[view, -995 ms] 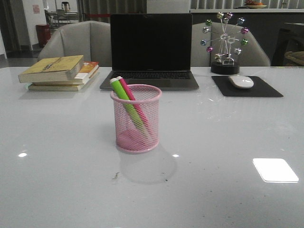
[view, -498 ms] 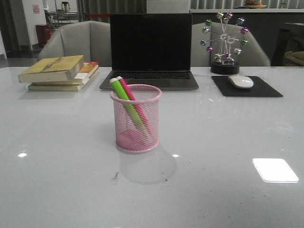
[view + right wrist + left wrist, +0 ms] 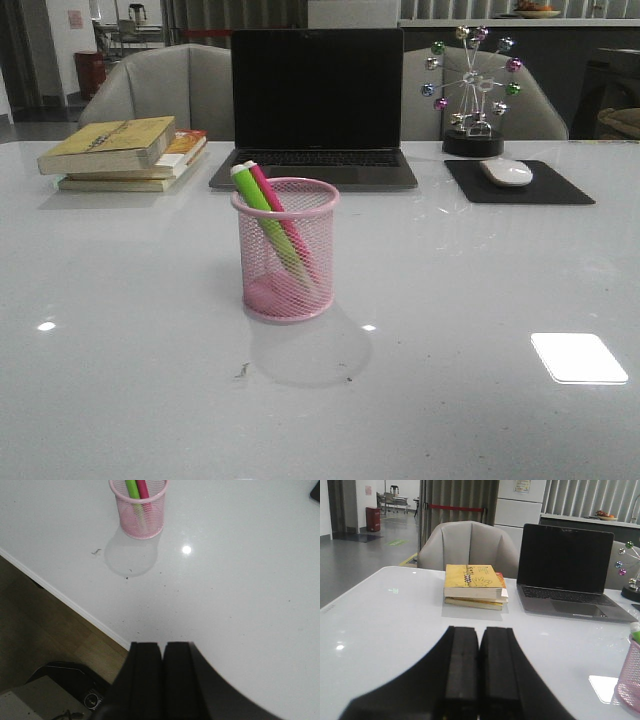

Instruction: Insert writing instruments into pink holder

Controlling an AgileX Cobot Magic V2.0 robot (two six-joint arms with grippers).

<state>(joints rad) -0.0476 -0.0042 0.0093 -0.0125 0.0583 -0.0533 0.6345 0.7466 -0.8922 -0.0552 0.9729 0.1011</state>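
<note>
We find the pink holder [image 3: 287,250] standing upright on the white bench [image 3: 480,300], centre-left in the front view, in front of the laptop [image 3: 316,105]. Both writing instruments are already inside it: the lime green marker [image 3: 262,210] and the magenta marker [image 3: 275,205] lean together toward the upper left, their top ends projecting above the rolled rim. In the right wrist view the same cup [image 3: 140,507] sits at the top of the frame with both markers visible inside.

The left gripper [image 3: 479,670] and the right gripper [image 3: 161,675] each show their fingers pressed together with nothing between them. Both are well apart from the holder.

We judge the task as essentially complete.

Handling notes, as judgement:
- The markers appear to be stiff, light plastic barrels with a smooth and probably somewhat slippery surface. We would take hold across the barrel on the exposed upper end, just above the rim.
- The holder is thin wire mesh, likely very light and easy to tip or slide on the glossy bench. We would avoid side pressure on the wall, which may dent, and grip the rolled rim if it must be moved.
- The leaning markers load one side of the rim, so a sideways pull could topple the cup.
</note>
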